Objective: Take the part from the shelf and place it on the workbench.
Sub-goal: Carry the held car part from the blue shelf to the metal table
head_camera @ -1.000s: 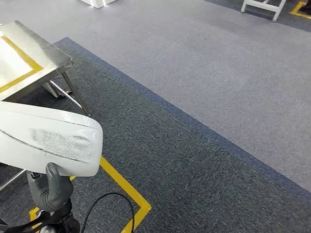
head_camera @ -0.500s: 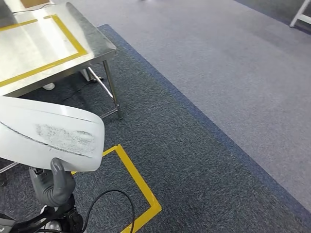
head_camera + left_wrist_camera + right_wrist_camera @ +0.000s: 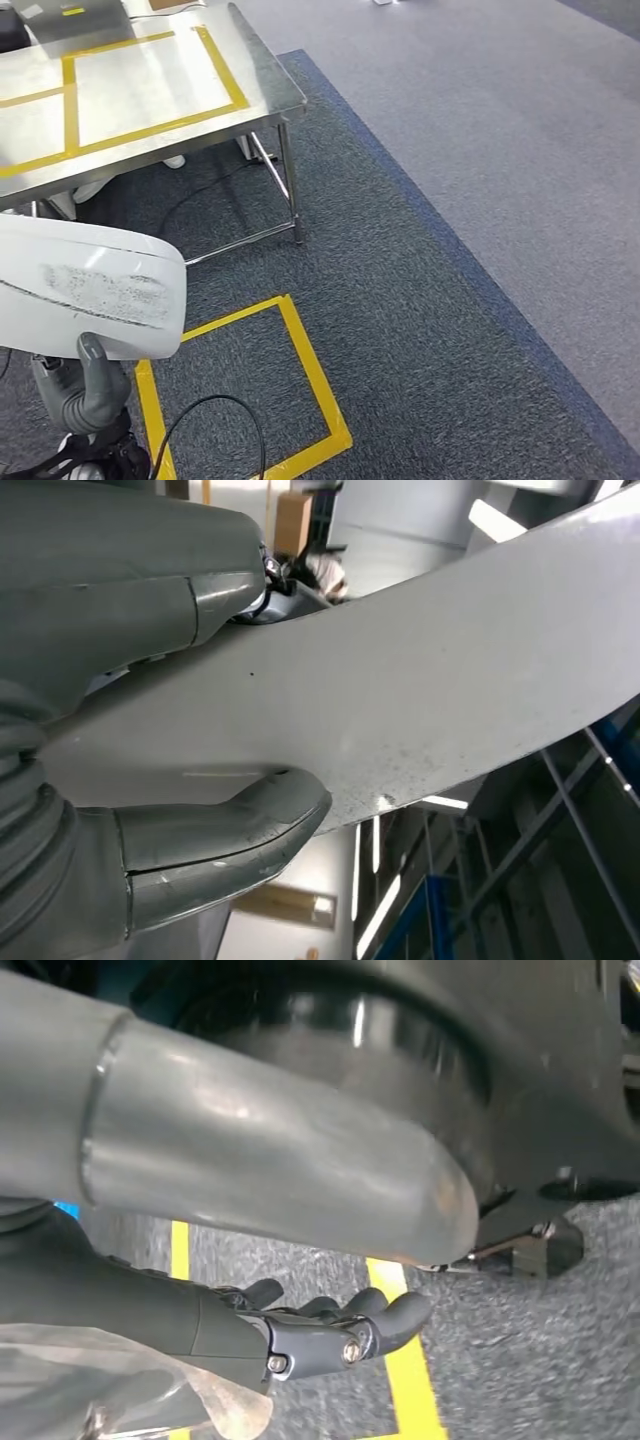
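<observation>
the head view looks forward and down from high on the body onto dark grey carpet (image 3: 423, 330) with yellow floor tape (image 3: 313, 375), a taped steel workbench (image 3: 256, 75) ahead to the left. the left wrist view sits close behind the left hand (image 3: 151, 810), facing up past a curved white panel part (image 3: 423, 710), which the head view shares. the right wrist view, close behind the right hand (image 3: 287, 1290), faces down at carpet and tape.

Part (image 3: 90, 285): white panel, cut off at the head view's left edge; full length not visible.
Left robot hand (image 3: 83, 385): fingers hidden behind part.
Counter (image 3: 151, 90): cut off at top and left edges.
Right robot hand (image 3: 324, 1330): empty.
</observation>
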